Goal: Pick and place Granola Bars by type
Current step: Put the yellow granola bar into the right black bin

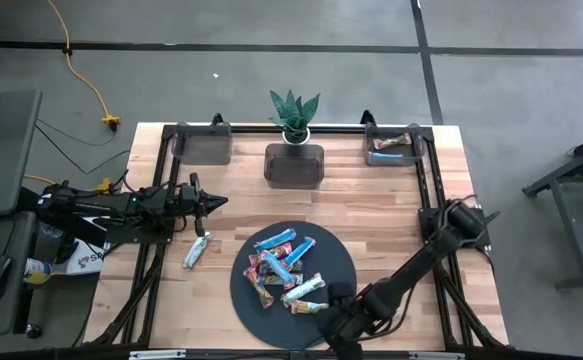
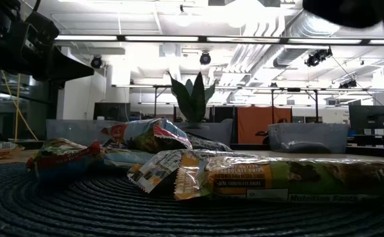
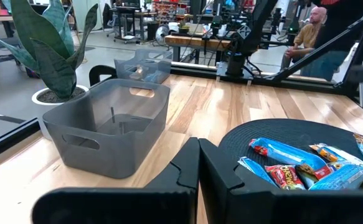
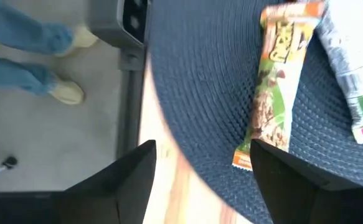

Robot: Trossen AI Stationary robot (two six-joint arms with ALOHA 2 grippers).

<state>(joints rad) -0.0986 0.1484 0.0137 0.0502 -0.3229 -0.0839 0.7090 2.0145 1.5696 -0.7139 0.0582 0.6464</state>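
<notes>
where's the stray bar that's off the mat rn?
High view: the stray bar lies on bare wood on the table's left side, just left of the round dark mat and right below the left gripper.

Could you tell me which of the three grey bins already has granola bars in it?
The right-hand bin, at the table's far right corner, holds bars; the left bin and middle bin look empty.

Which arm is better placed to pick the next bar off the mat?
Probably the right: its open end effector hangs above the green-orange granola bar at the round mat's edge. The left end effector, shut, sits off the mat.
</notes>
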